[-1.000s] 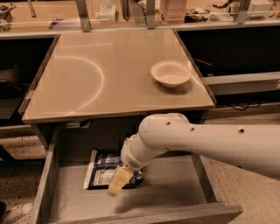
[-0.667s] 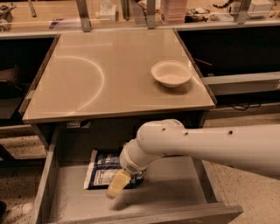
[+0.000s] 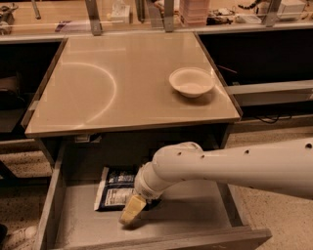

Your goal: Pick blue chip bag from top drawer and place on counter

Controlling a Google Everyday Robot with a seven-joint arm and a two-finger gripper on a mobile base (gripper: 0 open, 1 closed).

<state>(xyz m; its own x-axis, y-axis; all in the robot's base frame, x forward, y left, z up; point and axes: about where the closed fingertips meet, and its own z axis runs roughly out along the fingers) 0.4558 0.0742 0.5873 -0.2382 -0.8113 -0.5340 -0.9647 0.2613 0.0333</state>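
The blue chip bag (image 3: pixel 113 188) lies flat in the open top drawer (image 3: pixel 181 217), toward its back left, white label panel facing up. My gripper (image 3: pixel 130 212) reaches down into the drawer from the right on a thick white arm. Its yellowish fingertips sit at the bag's lower right corner, just above the drawer floor. The wrist hides the bag's right edge. The beige counter (image 3: pixel 98 88) lies directly above the drawer.
A white bowl (image 3: pixel 191 82) sits on the counter's right side. A cluttered wooden shelf (image 3: pixel 146 14) runs along the back. Dark openings flank the counter on both sides. The drawer's thick front wall (image 3: pixel 166 241) is at the bottom of the view.
The arm has shifted slightly to the left and lower, bringing the gripper a little closer to the drawer floor beside the bag. The bag has not moved.
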